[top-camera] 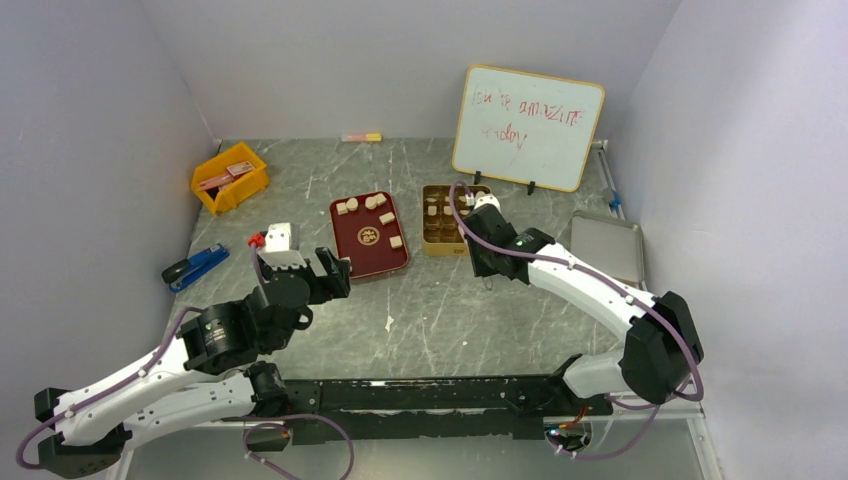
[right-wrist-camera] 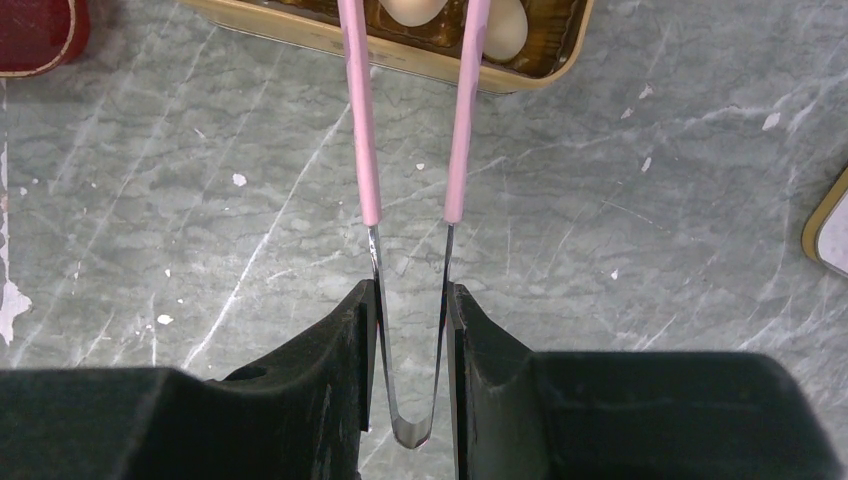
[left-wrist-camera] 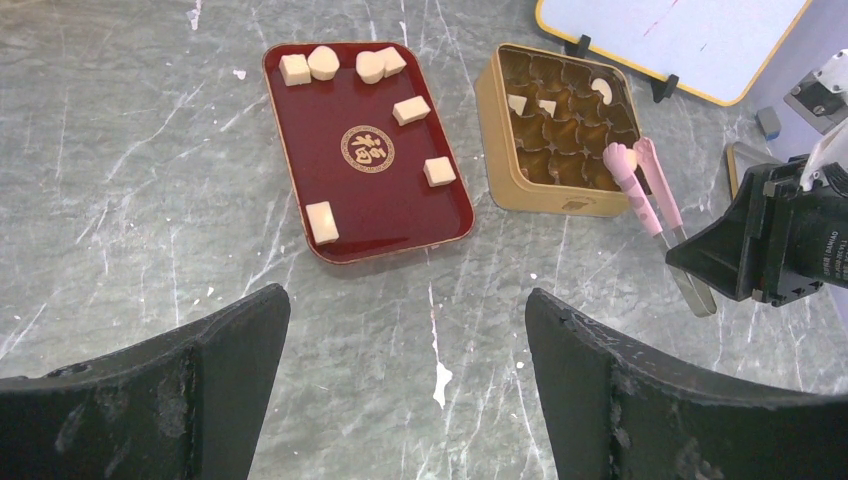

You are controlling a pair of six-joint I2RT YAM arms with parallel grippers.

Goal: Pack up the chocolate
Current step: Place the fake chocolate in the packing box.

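Note:
Several pale tan pieces of chocolate (left-wrist-camera: 411, 109) lie scattered on a dark red tray (left-wrist-camera: 385, 215), also seen from above (top-camera: 386, 218). Right of it stands a gold tin (left-wrist-camera: 540, 195) with a few chocolate pieces (left-wrist-camera: 517, 103) in its cups. My right gripper (right-wrist-camera: 412, 295) is shut on the metal end of pink-sleeved tongs (right-wrist-camera: 358, 130). Their tips (left-wrist-camera: 620, 158) hang apart over the tin's near right corner with nothing between them. My left gripper (left-wrist-camera: 408, 310) is open and empty over bare table just in front of the red tray.
A yellow bin (top-camera: 230, 178) and a blue stapler (top-camera: 195, 267) sit at the left. A whiteboard (top-camera: 528, 125) stands behind the tin, and a silver lid (top-camera: 607, 245) lies to the right. A small pink-and-yellow bar (top-camera: 361, 137) rests by the back wall.

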